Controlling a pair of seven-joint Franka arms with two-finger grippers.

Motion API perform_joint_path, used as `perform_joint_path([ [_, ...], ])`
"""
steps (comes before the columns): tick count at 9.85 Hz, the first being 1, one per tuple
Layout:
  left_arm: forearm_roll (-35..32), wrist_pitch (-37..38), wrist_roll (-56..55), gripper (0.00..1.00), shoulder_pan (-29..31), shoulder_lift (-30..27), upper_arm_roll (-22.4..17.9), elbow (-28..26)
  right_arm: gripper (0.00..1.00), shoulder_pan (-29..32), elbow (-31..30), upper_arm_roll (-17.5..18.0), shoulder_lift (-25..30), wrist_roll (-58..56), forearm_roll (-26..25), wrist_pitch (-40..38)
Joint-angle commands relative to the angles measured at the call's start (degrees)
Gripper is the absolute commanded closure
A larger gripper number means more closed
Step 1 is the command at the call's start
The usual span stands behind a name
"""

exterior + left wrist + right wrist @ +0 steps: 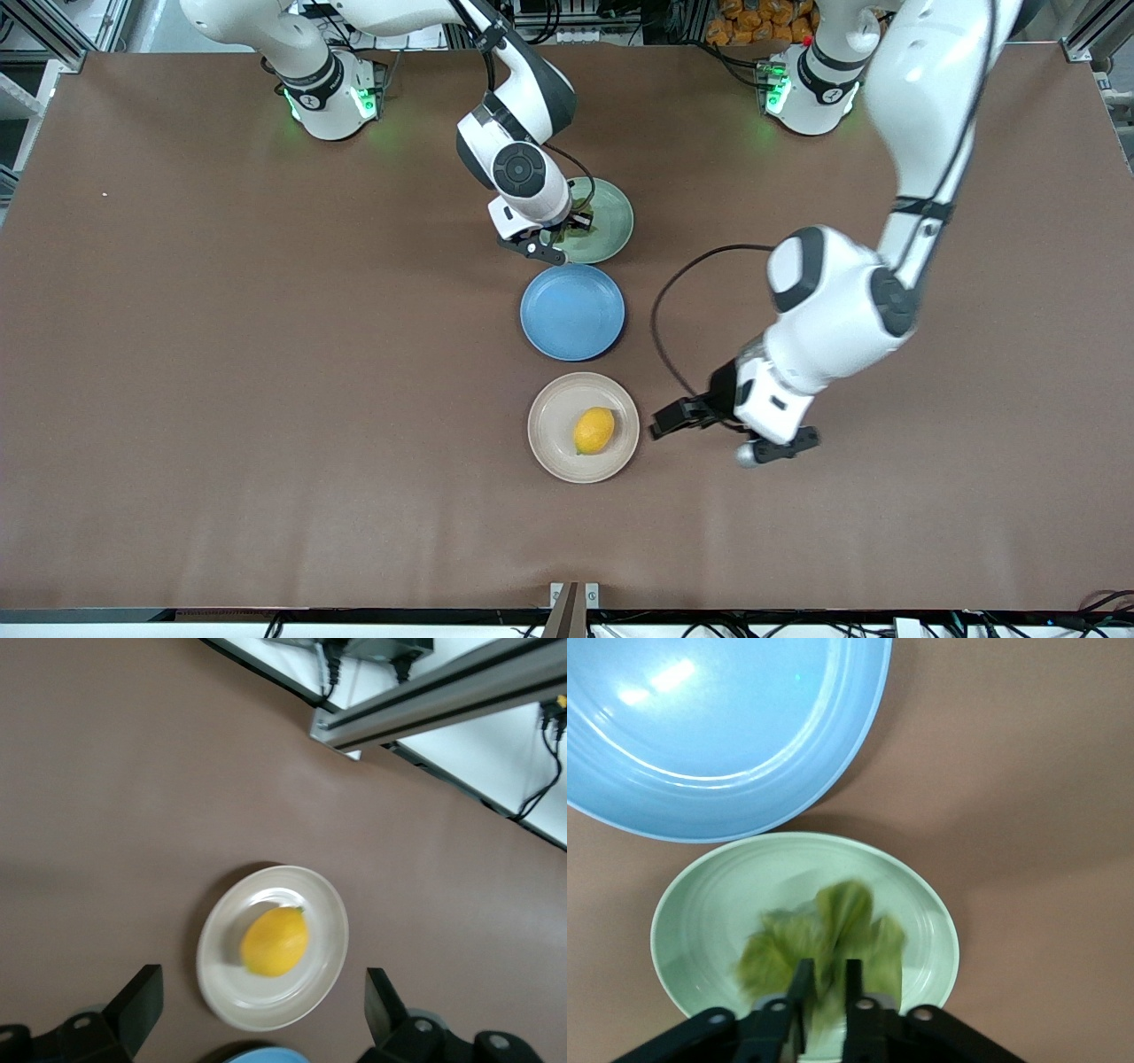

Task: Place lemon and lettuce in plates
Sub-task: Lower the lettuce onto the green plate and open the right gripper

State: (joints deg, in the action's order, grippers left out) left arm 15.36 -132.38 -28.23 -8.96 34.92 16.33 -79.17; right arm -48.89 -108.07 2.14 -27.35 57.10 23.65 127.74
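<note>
Lemon (pixel 594 431) resting in beige plate (pixel 549 443), lettuce (pixel 824 948) pinched over mint plate (pixel 700 904).

Right gripper (pixel 826 992) above mint plate, fingers nearly closed on the leaf. Left gripper (pixel 257 1010) spread wide and holding nothing, above table toward left arm's end, beside beige plate. Blue plate (pixel 572 312) between the two.

R arm bent low, right pincer (pixel 567 232) fingers nearly closed, L arm reaching across, left pincer (pixel 660 425) spread wide
</note>
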Motion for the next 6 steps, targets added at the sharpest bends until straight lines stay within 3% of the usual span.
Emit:
perform_joint_path([
  [1, -10.0, 10.3, -0.3, 0.0, 2.3, -6.1, 0.0, -2.2, 0.0, -0.7, 0.2, -0.6, -0.5, 1.0, 1.8, 0.3],
  [3, -16.8, 18.3, 1.6, 0.0, 3.1, -8.9, 0.0, -2.2, 0.0, -0.2, 1.6, -0.6, -0.2, 0.1, 1.8, -0.4],
  [6, -16.9, 29.5, 8.3, 0.0, 7.4, -13.9, 0.0, -2.4, 0.0, 2.6, 7.8, -1.3, 0.5, -4.7, 0.5, -10.5],
])
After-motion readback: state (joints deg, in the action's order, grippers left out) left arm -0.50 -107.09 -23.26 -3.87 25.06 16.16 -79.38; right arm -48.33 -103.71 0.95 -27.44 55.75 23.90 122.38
